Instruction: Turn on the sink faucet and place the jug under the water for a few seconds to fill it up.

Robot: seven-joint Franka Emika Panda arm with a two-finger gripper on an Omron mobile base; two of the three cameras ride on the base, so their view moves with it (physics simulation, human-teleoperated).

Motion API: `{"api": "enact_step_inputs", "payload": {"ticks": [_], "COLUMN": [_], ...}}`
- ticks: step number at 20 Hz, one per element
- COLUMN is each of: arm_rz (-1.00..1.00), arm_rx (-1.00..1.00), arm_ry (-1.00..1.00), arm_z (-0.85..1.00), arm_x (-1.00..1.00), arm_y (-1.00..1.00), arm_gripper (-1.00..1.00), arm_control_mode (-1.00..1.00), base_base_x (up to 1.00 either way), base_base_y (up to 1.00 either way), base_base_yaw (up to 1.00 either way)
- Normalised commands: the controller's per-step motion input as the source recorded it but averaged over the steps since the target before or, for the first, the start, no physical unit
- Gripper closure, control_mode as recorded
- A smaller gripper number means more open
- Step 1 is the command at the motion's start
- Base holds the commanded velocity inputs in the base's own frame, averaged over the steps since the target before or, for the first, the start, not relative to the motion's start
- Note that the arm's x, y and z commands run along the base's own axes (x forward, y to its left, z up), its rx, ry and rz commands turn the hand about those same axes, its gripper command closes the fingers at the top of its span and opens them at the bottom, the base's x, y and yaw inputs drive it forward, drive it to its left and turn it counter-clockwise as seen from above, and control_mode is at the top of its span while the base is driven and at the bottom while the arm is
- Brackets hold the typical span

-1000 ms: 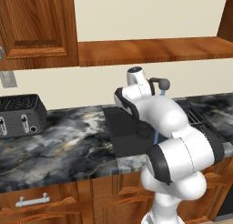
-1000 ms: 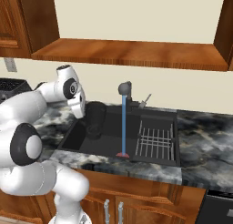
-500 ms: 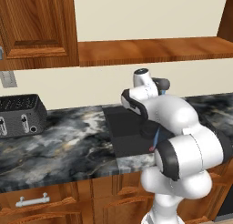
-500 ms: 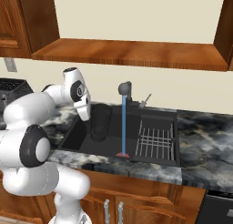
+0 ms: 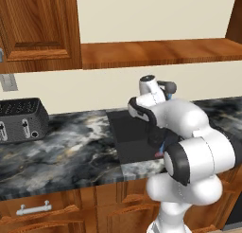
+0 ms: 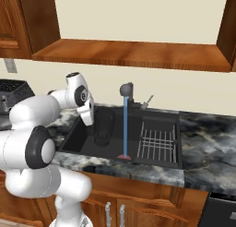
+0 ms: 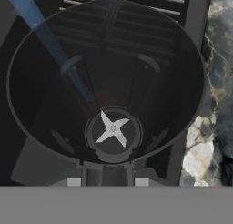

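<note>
Your marbled worktop [image 6: 203, 143] runs wide on both sides of one sink [image 6: 78, 134], a black basin with a single wire rack [image 6: 158, 145] filling its right end, so open room lies in the left and middle of the basin. One jug [image 6: 103, 126] hangs inside the left part, upright, held at its handle by the gripper [image 6: 92, 121], whose jaws are clamped on it. One stream of water [image 6: 125, 127] drops from the one sink faucet [image 6: 126, 90] just right of the jug, apart from it. From the hand view you look down into the jug [image 7: 109, 77], a blade at its bottom. One toaster [image 5: 20, 119] sits well apart at the left.
</note>
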Motion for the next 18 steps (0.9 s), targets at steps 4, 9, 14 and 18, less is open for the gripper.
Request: {"api": "enact_step_inputs", "payload": {"ticks": [4,9,14,18], "arm_rz": [0.00,0.00,0.00,0.00], "arm_rx": [-0.04,0.00,-0.01,-0.01], "arm_ry": [0.00,0.00,0.00,0.00], "arm_z": [-0.16,-0.01,0.00,0.00], "arm_x": [0.02,0.11,0.28,0.35], "arm_y": [0.13,0.14,0.25,0.24], "arm_gripper": [1.00,1.00,1.00,1.00], "arm_control_mode": [-1.00,-1.00,-1.00,-1.00], "base_base_x": [0.00,0.00,0.00,0.00], "base_base_y": [0.00,0.00,0.00,0.00], "base_base_yaw": [0.00,0.00,0.00,0.00]}}
